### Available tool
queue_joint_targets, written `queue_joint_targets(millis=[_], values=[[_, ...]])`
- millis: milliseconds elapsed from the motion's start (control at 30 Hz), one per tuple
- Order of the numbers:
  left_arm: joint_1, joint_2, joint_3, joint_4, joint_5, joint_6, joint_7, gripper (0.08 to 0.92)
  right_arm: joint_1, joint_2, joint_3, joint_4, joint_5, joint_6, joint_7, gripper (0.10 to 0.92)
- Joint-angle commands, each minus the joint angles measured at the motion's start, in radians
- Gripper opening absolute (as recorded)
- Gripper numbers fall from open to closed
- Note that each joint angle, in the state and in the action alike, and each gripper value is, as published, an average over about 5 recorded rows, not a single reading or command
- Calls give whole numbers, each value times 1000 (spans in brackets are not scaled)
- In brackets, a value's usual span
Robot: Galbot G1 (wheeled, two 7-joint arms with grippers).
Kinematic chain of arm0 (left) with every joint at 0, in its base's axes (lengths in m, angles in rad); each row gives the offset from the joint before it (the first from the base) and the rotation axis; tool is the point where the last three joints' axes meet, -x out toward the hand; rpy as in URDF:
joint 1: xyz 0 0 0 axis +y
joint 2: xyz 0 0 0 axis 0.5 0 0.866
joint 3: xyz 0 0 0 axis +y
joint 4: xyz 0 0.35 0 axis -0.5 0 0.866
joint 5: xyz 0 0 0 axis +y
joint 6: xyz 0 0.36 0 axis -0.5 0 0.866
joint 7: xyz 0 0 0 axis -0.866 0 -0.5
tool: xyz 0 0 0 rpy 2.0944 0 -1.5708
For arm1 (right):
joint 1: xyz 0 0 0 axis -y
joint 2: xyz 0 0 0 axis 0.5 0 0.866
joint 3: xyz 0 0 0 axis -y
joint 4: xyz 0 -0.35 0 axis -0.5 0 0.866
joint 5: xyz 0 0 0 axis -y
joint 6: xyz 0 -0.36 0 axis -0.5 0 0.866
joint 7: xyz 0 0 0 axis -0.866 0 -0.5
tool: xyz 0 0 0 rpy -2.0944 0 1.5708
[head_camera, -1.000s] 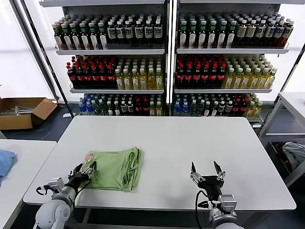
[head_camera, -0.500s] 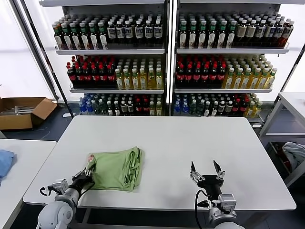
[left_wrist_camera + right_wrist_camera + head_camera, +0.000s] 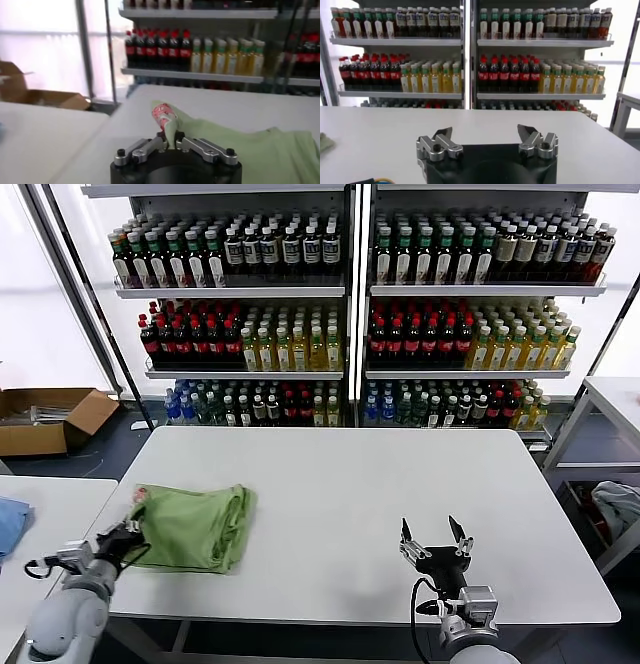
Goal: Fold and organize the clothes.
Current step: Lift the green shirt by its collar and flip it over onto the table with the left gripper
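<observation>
The head camera looks forward and down over the white table (image 3: pixel 400 484) toward the bottle shelves (image 3: pixel 350 314) at twelve o'clock. Both wrist cameras sit low and close behind their grippers, facing those same shelves (image 3: pixel 470 50).

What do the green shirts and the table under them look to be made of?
The green shirts: soft matte knit, probably cotton; they crease and bunch where the left tool pinches them. The table: smooth white top, likely laminate, with a faint sheen.

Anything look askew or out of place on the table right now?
The folded green shirts sit near the table's left edge, one corner with a red-and-white print pulled up where the left end effector pinches it. Right end effector idles open.
</observation>
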Motion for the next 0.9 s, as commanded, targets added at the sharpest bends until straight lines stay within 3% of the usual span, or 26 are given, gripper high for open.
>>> queue_joint_targets(millis=[33,167,367,667,900], values=[[-23,238,-163,29,-26,-2,-4,127,3,2,-2,-3,0,0,1,823],[-16,207,-110,-32,-3,-3,5,127,-2,5,-1,-2,-1,1,2,823],[22,69,72,-150,72,-11,24,127,-26,5,15,3,-2,7,4,823],[-19,-143,453,-367,74,67,-96,127,-86,23,50,12,-18,26,5,823],[-34,-289,681,-245,213,89,-113,127,-127,49,82,24,-30,38,6,823]])
